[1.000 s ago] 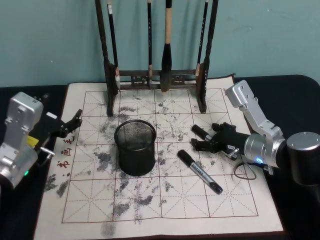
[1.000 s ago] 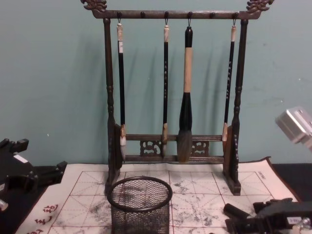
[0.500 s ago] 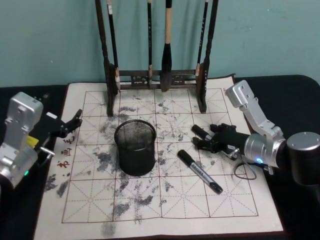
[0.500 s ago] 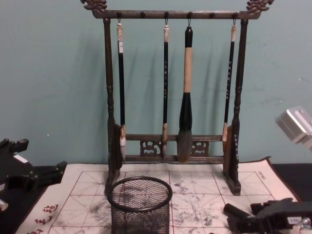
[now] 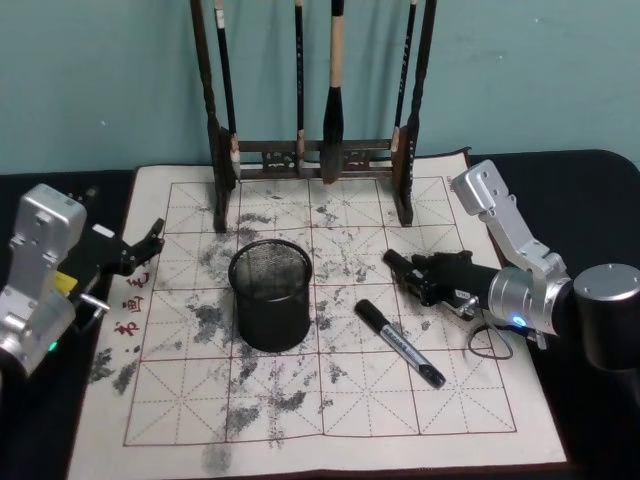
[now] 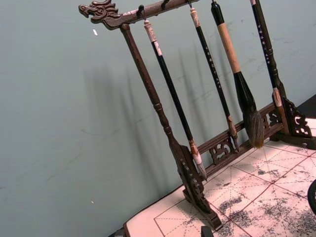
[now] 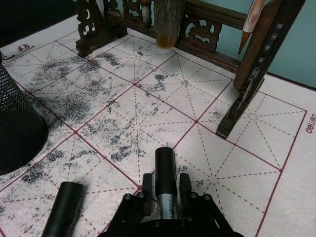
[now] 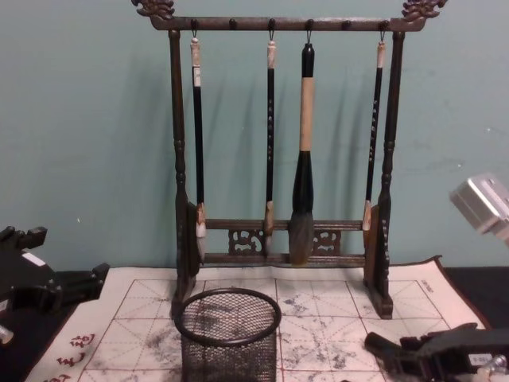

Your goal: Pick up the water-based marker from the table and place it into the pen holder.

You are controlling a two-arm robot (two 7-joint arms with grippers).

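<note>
**Tool state.** My right gripper [image 5: 394, 263] sits low over the white felt practice mat with the red grid and ink stains [image 5: 330, 405]. It is to the right of the round black wire-mesh pen holder [image 5: 270, 310]. Its jaws are closed around a black marker. My left gripper [image 5: 154, 240] is parked at the mat's left edge.

**Location of the workpiece.** The other black water-based marker with the pale label [image 5: 400, 345] lies flat on the mat. It is near my right gripper, on the side closer to my body, and apart from it. It is not in the pen holder.

**Hazards.**
- With the jaws around one marker, a descent would land on or beside the other's barrel. I judge this would push the marker instead of gripping it.
- The barrel is round, so any sideways touch is likely to roll it across the felt.
- The pen holder looks light. A marker end that catches its rim on the way in could tip or shift it.
- The tall dark wooden brush rack [image 8: 270, 24] stands behind the pen holder. An overshoot past the holder risks striking it.

**Orientation.** The long axis runs diagonally. The thicker black end, probably the cap, points away from me and left, toward the pen holder. The other end points toward me and right.
</note>
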